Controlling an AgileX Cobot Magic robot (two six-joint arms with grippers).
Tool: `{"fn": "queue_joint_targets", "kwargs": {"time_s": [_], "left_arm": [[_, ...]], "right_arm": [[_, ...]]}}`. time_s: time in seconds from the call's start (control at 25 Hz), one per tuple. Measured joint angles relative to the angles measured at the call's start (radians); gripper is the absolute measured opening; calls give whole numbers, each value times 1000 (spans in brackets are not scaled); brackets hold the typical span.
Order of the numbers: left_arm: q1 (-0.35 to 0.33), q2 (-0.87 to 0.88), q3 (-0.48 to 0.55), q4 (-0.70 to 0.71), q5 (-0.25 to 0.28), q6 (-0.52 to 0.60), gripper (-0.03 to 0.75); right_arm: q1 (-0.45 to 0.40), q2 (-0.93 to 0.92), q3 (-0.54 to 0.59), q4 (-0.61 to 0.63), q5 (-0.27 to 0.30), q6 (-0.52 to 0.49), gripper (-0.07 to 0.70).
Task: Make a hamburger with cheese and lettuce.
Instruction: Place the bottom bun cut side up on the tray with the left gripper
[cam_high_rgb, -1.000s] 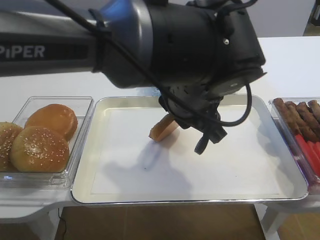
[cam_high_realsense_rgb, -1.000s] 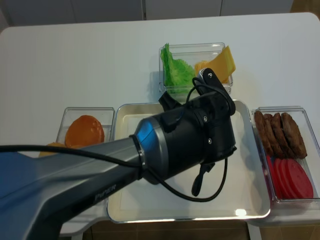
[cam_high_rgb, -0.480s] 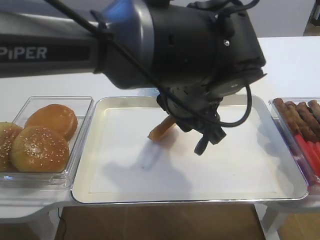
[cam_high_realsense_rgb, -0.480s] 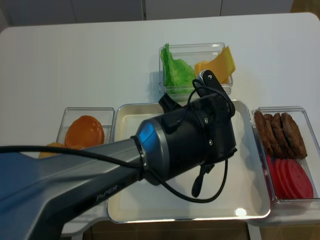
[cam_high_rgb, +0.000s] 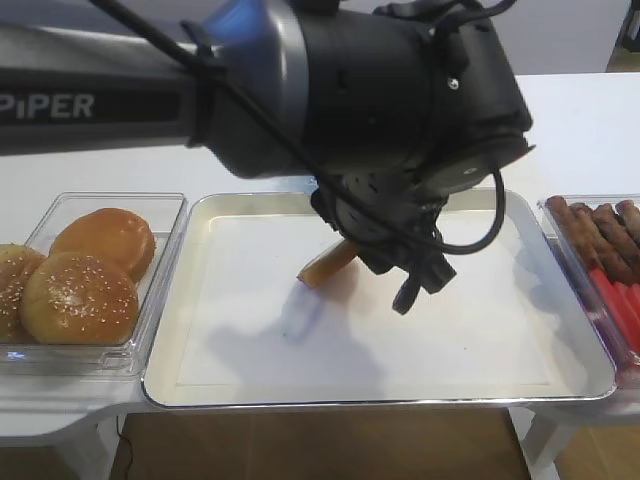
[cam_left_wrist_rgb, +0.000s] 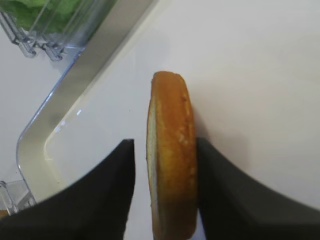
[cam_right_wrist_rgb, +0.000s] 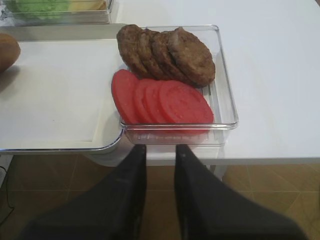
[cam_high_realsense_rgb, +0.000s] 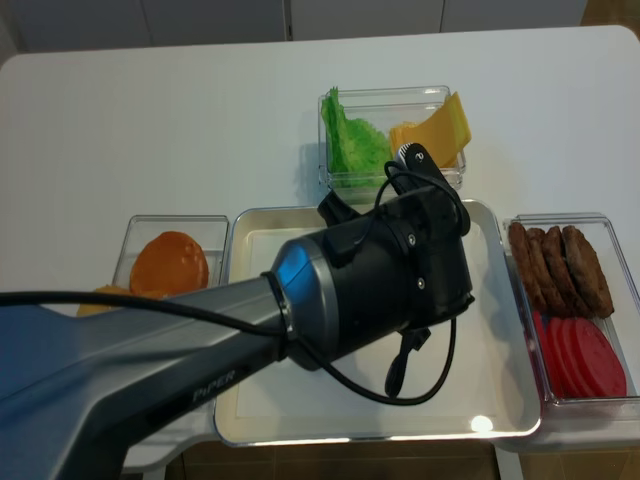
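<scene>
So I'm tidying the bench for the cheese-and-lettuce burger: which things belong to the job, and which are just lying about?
Job:
- bun half, between the left gripper jaws
- cheese
- lettuce
- sesame buns
- tray

Lying about:
- patties
- tomato slices

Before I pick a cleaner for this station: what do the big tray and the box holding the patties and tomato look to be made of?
The tray looks like polished metal: its rim is silvery and mirror-bright, though the floor is matte off-white, perhaps a liner or coating. The box looks like clear hard plastic: see-through walls, glossy edges, rounded moulded corners. It could be glass, but plastic seems likelier.
</scene>
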Motion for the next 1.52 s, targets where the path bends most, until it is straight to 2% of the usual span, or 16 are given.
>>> {"fn": "queue_joint_targets", "kwargs": {"time_s": [0.4, 0.92, 1.28, 1.44, 1.52], "left_arm": [[-29, 0, 0, -11, -18, 0, 331], [-29, 0, -4, -46, -25, 0, 416], [-29, 0, -4, -65, -26, 2, 424], [-18, -4, -6, -139, -26, 61, 424], [16, -14, -6, -221, -26, 119, 424]], "right_arm": [[0, 0, 0, 0, 0, 0, 153], [0, 0, 0, 0, 0, 0, 153], [0, 0, 0, 0, 0, 0, 153], [0, 0, 0, 0, 0, 0, 153], [0, 0, 0, 0, 0, 0, 153]]}}
